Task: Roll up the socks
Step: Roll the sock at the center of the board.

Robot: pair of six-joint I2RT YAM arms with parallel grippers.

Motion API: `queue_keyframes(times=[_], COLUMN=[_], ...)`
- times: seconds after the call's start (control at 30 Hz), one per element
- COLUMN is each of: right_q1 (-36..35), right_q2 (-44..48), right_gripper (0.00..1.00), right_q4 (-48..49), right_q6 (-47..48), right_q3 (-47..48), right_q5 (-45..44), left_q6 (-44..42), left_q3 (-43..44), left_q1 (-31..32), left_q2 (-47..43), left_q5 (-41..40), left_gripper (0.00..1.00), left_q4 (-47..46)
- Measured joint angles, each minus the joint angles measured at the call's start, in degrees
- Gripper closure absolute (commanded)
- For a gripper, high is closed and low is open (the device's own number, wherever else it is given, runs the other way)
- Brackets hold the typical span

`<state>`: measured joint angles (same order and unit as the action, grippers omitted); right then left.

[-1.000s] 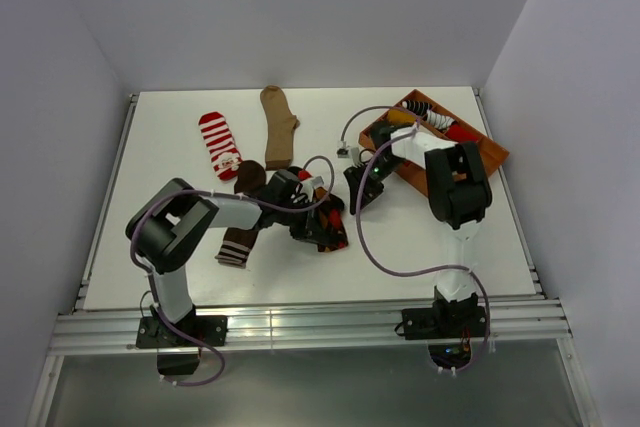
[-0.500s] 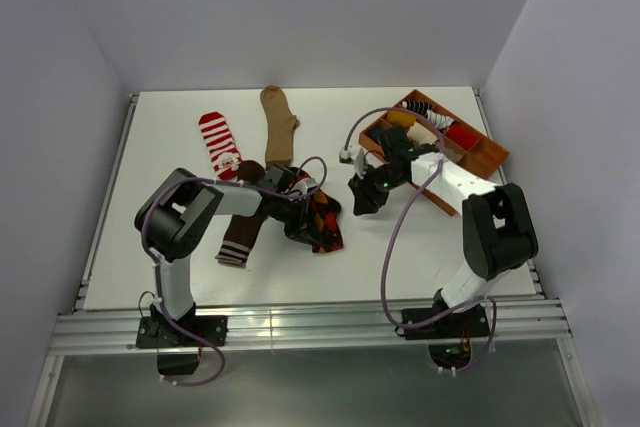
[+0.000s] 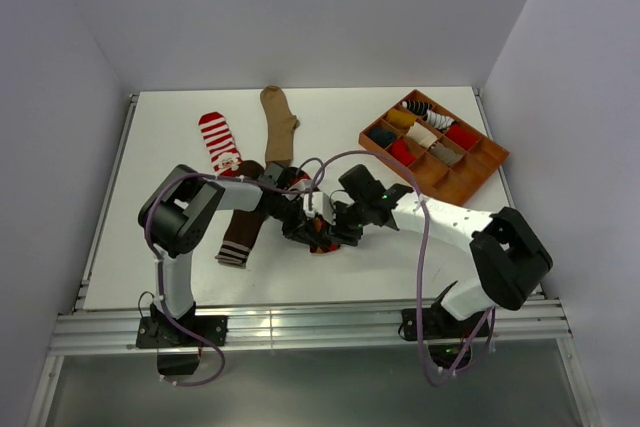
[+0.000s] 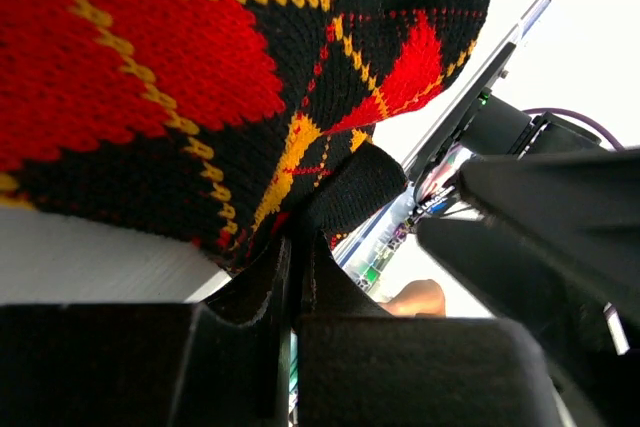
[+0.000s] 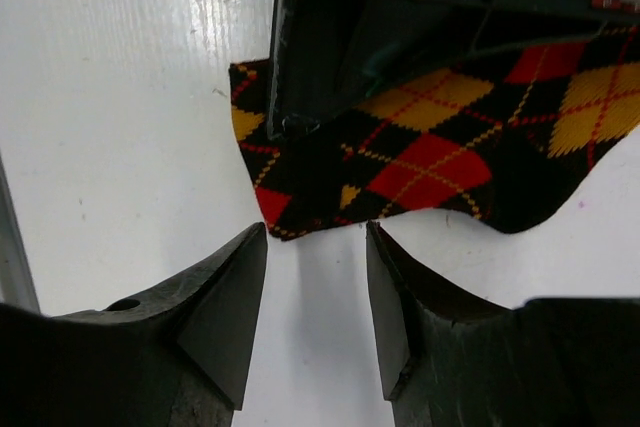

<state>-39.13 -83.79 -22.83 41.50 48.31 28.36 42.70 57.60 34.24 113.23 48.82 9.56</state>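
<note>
Your left gripper (image 4: 297, 262) has its fingers pressed tight together, pinching a small fold of dark fabric at the edge of the black knitted argyle sock (image 4: 150, 57). Seen from that wrist, the sock fills the upper part of the view. It has a black ground, large solid red diamonds, and thin dashed yellow lines crossing over them.

Your right gripper (image 5: 313, 237) has its fingers spread, with only bare white table (image 3: 160, 147) in the gap between them. The sock's nearest edge lies just beyond the fingertips and is not touching them. From this wrist you can see the sock lying flat on the table. Red and yellow-orange diamonds alternate on the black, the lower edge is slightly wavy, and a narrow patterned band runs along the end next to the left gripper's body.

From above, the sock sits near the middle of the table between your two grippers and is mostly covered by them.

A dark brown sock with a striped cuff (image 3: 240, 227) lies just to the left, partly under your left arm. A red-and-white striped sock (image 3: 218, 142) and a plain tan sock (image 3: 277, 122) lie flat farther back. An orange-brown wooden compartment tray (image 3: 478, 165) holding bundled socks sits at the far right.
</note>
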Motion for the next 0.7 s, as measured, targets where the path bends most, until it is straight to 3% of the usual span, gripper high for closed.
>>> queue_keyframes(times=[0.57, 0.7], right_q1=[-10.56, -11.58], right_q2=[-5.38, -5.86], right_gripper=[0.46, 0.51], right_q4=[2.69, 2.73], right_q6=[3.41, 3.82], right_q3=[-0.07, -0.04], right_q5=[-11.30, -13.16], left_q6=[-0.04, -0.09], left_q3=[0.31, 0.31], left_q1=[-0.22, -0.31], left_q2=[0.20, 0.28], left_q5=[0.11, 0.28], left_gripper=[0.99, 0.99], left_q4=[0.79, 0.83])
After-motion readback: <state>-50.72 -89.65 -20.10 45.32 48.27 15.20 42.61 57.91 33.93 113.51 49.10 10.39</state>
